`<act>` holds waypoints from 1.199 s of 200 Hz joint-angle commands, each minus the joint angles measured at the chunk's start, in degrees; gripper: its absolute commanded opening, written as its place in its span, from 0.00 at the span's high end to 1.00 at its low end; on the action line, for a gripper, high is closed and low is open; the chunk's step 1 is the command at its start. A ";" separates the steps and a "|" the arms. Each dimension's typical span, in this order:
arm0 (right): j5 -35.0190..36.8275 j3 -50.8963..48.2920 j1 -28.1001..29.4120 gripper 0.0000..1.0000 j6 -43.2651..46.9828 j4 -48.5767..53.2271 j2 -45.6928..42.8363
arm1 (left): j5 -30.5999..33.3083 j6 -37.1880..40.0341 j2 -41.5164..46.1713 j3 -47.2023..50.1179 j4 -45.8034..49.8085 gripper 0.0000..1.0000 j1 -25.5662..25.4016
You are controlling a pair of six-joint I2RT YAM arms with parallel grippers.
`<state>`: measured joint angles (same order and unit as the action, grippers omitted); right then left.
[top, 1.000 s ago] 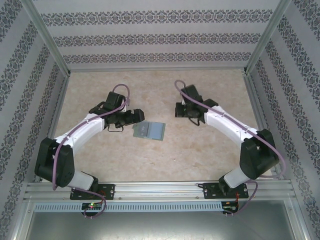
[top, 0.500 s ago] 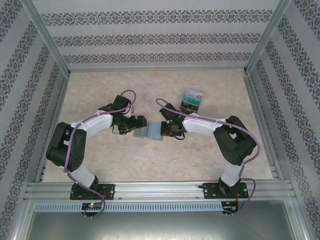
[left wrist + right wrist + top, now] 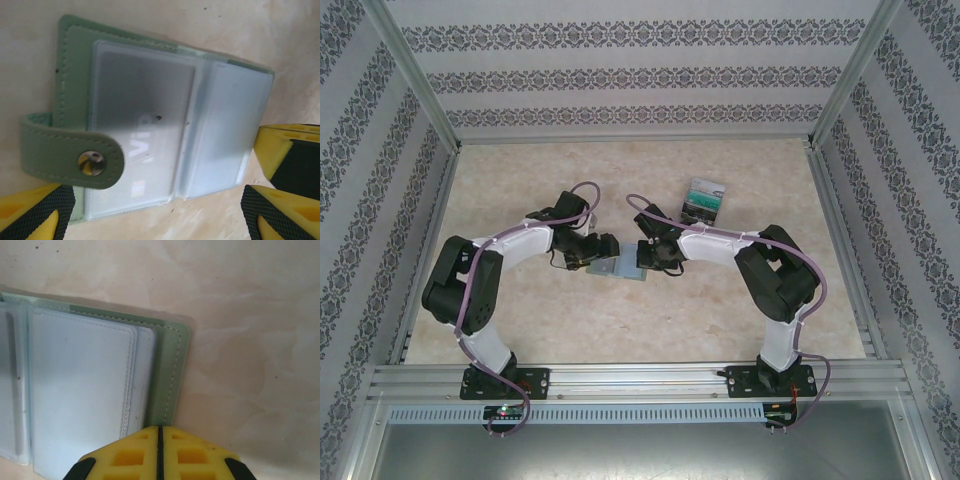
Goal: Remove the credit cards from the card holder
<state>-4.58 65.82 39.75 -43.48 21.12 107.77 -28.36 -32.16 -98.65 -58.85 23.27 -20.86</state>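
Straddling card holder [image 3: 150, 100], left gripper [image 3: 157, 214] spread wide; right gripper [image 3: 160, 436] closed, perhaps touching it.

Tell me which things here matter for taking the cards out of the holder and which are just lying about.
For the job: card holder, lying open; card marked VIP in its sleeve; loose cards on the table.
Not part of it: the table itself, the patterned walls.

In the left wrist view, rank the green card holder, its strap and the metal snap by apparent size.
Largest: card holder
Then: strap
Smallest: metal snap, on the strap
All lie about equally near, so the order holds.
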 commanded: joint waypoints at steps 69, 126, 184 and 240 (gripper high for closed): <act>-1.01 0.71 0.00 1.00 -1.29 0.59 1.55 | -0.36 0.52 -4.51 -2.84 0.38 0.13 -1.59; -1.73 1.16 0.32 1.00 -1.48 0.38 2.18 | -7.00 -0.69 -2.58 -1.46 -4.81 0.13 -2.24; -1.63 0.89 0.41 1.00 -1.63 0.50 2.10 | -8.47 -1.23 -1.25 -0.97 -6.46 0.12 -2.25; 1.31 -0.45 0.43 1.00 -1.38 -0.42 -1.47 | -7.15 -1.31 0.01 -0.48 -6.03 0.12 -2.37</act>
<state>-4.99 66.04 39.77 -44.29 21.17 108.01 -35.38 -33.08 -101.19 -60.07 18.79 -22.50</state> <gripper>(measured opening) 0.059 0.876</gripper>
